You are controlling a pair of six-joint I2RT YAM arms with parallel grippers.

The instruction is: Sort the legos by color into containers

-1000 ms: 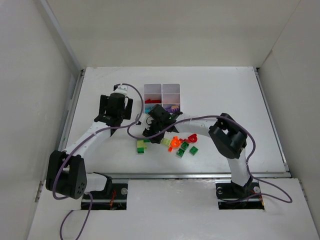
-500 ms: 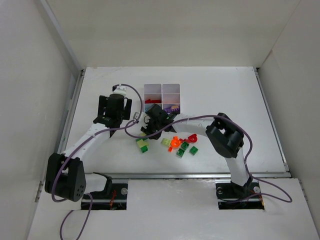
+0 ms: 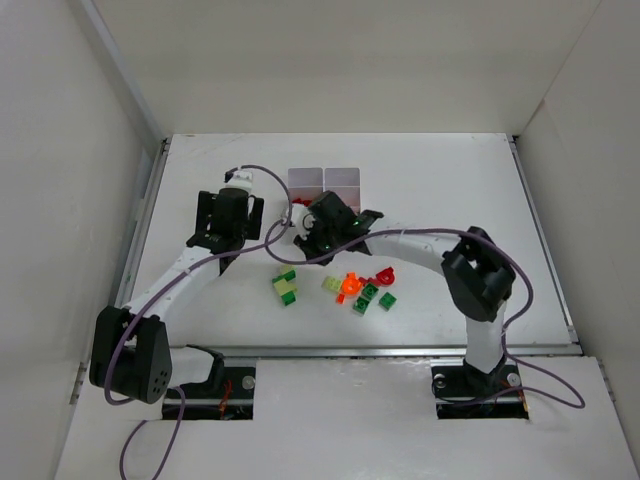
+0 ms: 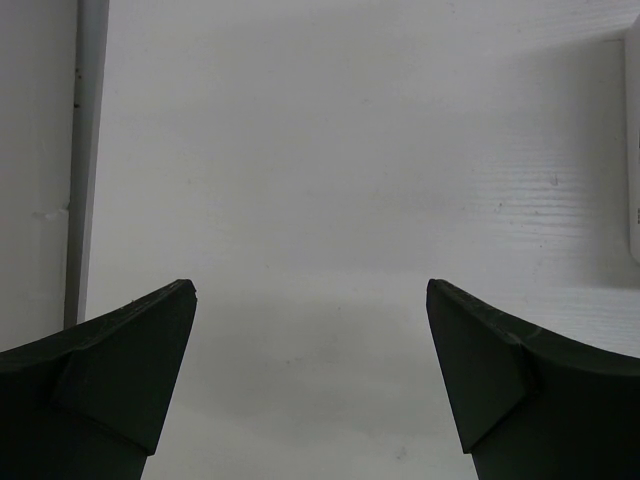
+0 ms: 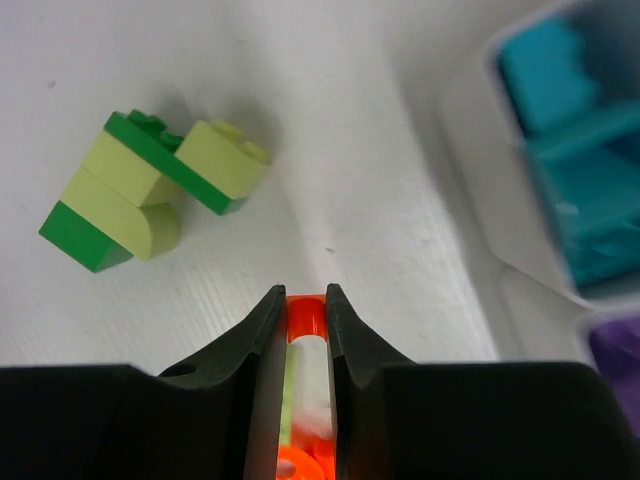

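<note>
On the table (image 3: 450,180), the white container box (image 3: 342,177) lies partly under the right tool (image 5: 303,292), which pinches an orange lego (image 5: 306,318) just beside the teal compartment (image 5: 560,150). The left tool (image 4: 310,300) hangs spread and empty. This looks like mid-delivery, and the next move calls for centring over orange's compartment, then releasing.

White table (image 3: 450,180) carries loose legos (image 3: 350,285) and the containers (image 3: 323,172).

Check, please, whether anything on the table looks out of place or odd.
The clump of dark green and yellow-green plastic bricks on the white table appears snapped together: two colours in one piece, awkward for colour sorting. Nothing looks spilled or damaged.
</note>
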